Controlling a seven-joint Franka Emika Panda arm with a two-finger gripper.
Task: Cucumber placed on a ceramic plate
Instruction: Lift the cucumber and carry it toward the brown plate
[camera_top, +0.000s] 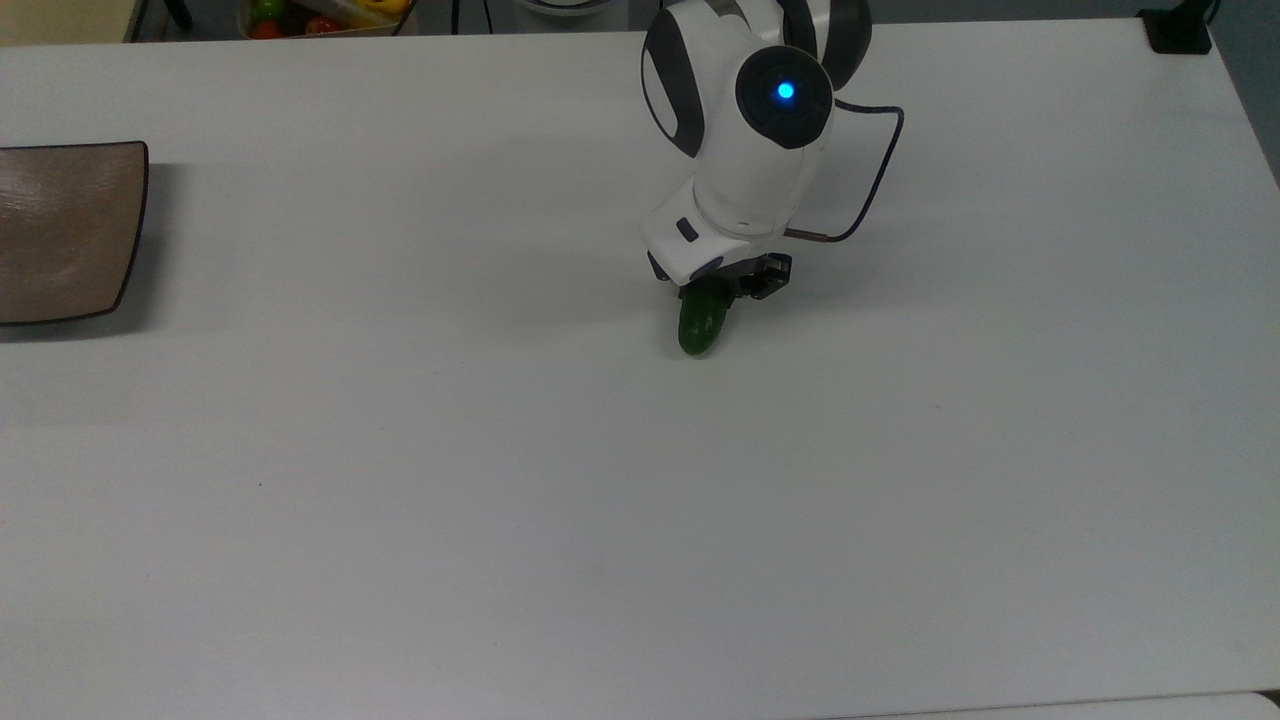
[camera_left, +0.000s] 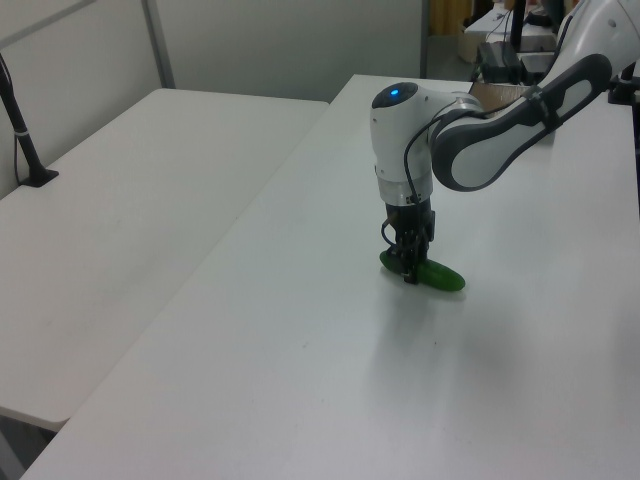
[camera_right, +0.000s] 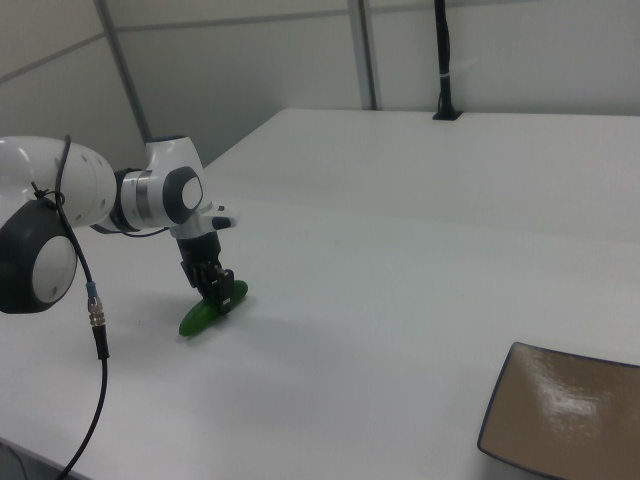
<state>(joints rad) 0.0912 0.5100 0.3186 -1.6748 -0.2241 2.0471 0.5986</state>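
Gripper (camera_right: 214, 287) fingers pinching the cucumber (camera_top: 700, 322) lying mid-table, white table (camera_top: 500, 480) wide open all around, ceramic plate (camera_top: 60, 235) well apart at the top view's left edge.

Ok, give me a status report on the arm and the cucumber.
Gripper down at the cucumber, fingers around it. Cucumber on the table, not lifted. Plate at the top view's left edge, path between bare.

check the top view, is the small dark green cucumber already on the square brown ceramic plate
No, the small dark green cucumber lies on the white table, far from the square brown ceramic plate.
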